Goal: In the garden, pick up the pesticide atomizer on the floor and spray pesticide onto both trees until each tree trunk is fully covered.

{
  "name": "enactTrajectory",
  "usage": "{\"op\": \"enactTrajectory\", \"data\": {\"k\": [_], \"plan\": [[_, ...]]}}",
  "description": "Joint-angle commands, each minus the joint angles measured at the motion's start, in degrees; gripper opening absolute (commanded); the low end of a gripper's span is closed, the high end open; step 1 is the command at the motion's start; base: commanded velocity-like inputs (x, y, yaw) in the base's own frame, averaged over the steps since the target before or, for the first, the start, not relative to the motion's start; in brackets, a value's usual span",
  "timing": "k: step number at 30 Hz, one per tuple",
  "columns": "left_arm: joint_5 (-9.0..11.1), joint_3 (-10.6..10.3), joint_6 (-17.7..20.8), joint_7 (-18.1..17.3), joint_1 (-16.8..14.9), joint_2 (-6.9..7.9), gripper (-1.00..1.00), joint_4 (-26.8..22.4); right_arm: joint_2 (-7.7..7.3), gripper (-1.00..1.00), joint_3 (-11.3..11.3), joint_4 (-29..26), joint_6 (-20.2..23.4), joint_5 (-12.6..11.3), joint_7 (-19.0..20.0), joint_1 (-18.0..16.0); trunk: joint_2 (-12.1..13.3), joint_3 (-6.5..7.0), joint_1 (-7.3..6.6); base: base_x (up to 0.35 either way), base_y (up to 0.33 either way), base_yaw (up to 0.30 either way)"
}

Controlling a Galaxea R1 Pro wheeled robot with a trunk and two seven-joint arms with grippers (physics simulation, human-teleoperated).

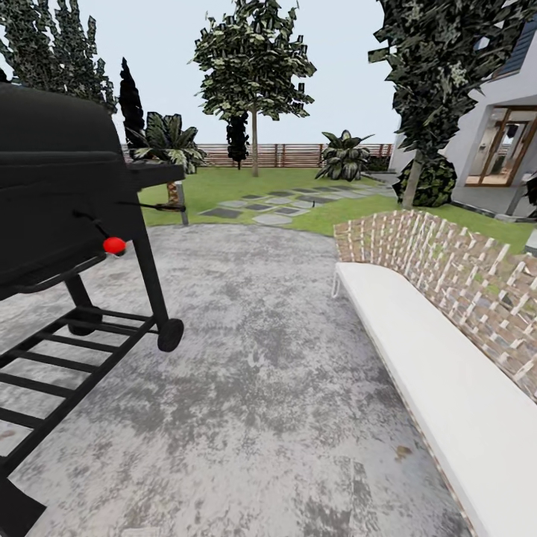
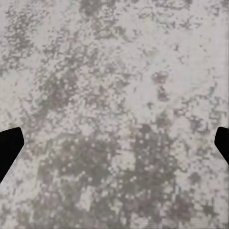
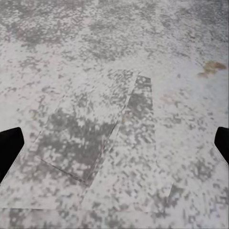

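The pesticide atomizer is out of view. Across the lawn a leafy tree with a thin bare trunk stands before the slatted fence. A second tree with a pale trunk rises at the right, near the house. In the left wrist view my left gripper is open, its dark fingertips far apart over mottled grey paving, with nothing between them. My right gripper is open too, fingertips at the picture's edges above the paving.
A black wheeled grill with a red knob stands close on the left. A white lounger with a woven back runs along the right. Grey paving lies between them; stepping stones lead onto the grass. Short palms and a house stand beyond.
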Motion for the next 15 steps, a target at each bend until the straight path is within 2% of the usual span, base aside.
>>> {"op": "enactTrajectory", "data": {"k": [1, 15], "plan": [[0.0, 0.0, 0.0, 0.0, 0.0, 0.00, 1.00, 0.0, 0.00, 1.00, 0.0, 0.0, 0.0, 0.0, 0.0, 0.0, 0.0, 0.00, 0.00, 0.337, 0.000, 0.000], [0.0, 0.0, 0.0, 0.0, 0.0, 0.00, 1.00, 0.0, 0.00, 1.00, 0.4, 0.0, 0.0, 0.1, 0.3, 0.0, 0.0, 0.00, 0.00, 0.337, 0.000, 0.000]]}}
